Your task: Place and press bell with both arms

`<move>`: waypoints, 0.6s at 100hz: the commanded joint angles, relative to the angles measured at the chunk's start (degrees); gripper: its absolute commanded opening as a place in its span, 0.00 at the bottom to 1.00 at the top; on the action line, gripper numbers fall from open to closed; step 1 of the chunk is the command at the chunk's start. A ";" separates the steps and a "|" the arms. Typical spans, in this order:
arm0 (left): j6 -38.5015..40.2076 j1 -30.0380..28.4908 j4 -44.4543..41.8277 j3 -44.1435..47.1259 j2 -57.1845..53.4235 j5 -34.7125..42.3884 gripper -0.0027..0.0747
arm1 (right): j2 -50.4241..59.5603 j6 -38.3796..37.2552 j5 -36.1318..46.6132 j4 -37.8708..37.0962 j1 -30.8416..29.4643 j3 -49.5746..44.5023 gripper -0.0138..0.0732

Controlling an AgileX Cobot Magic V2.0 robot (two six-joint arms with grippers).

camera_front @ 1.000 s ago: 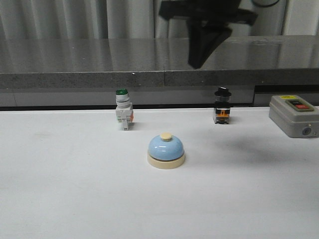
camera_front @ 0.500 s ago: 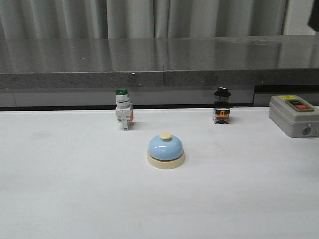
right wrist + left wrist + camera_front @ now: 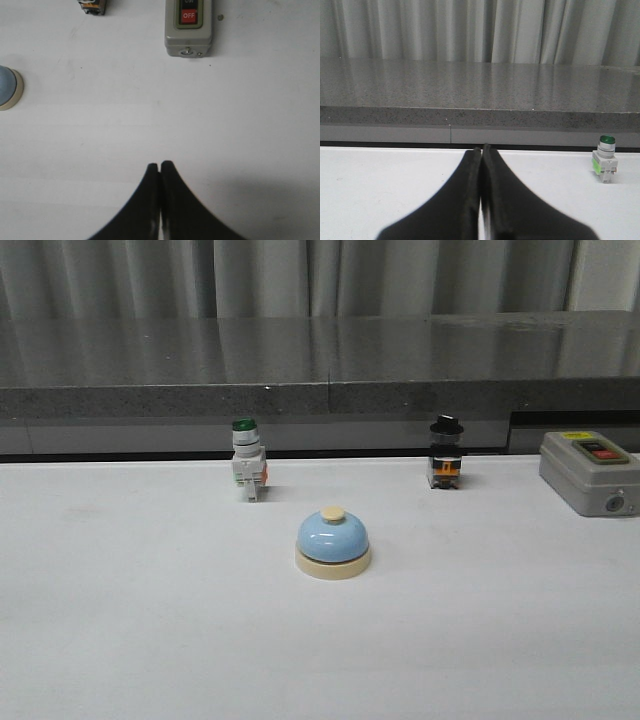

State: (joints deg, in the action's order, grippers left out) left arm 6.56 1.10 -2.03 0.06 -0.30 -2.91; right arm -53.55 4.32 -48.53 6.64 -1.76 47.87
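Observation:
The bell (image 3: 333, 542), light-blue dome on a cream base with a cream knob, stands upright on the white table (image 3: 150, 620) near the middle. Part of its edge shows in the right wrist view (image 3: 7, 88). Neither arm shows in the front view. My left gripper (image 3: 481, 150) is shut and empty, held low over the table and facing the grey ledge; the bell is out of its view. My right gripper (image 3: 159, 165) is shut and empty, above the table well to the right of the bell.
A green-capped white pushbutton switch (image 3: 247, 462) stands behind the bell to the left, also in the left wrist view (image 3: 605, 159). A black-capped switch (image 3: 446, 453) stands behind it to the right. A grey on/off box (image 3: 592, 472) (image 3: 188, 27) sits far right. A grey ledge (image 3: 320, 390) runs along the back.
A dark gripper that hung at the top of the front view a second ago has left that view toward the right. The bell and switches have not moved.

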 commanded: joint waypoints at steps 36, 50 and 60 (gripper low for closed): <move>0.48 -0.10 0.42 2.41 -1.73 4.58 0.01 | 29.25 -0.06 9.96 1.32 -0.34 -14.85 0.09; 0.48 -0.10 0.42 2.41 -1.73 4.58 0.01 | 38.94 -0.06 10.02 1.75 -0.34 -18.74 0.09; 0.48 -0.10 0.42 2.41 -1.73 4.58 0.01 | 45.97 -0.06 10.37 1.75 -0.34 -21.42 0.09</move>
State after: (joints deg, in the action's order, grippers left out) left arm 6.56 1.10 -2.03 0.06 -0.30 -2.91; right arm -12.13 4.21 -42.84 7.77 -1.76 27.03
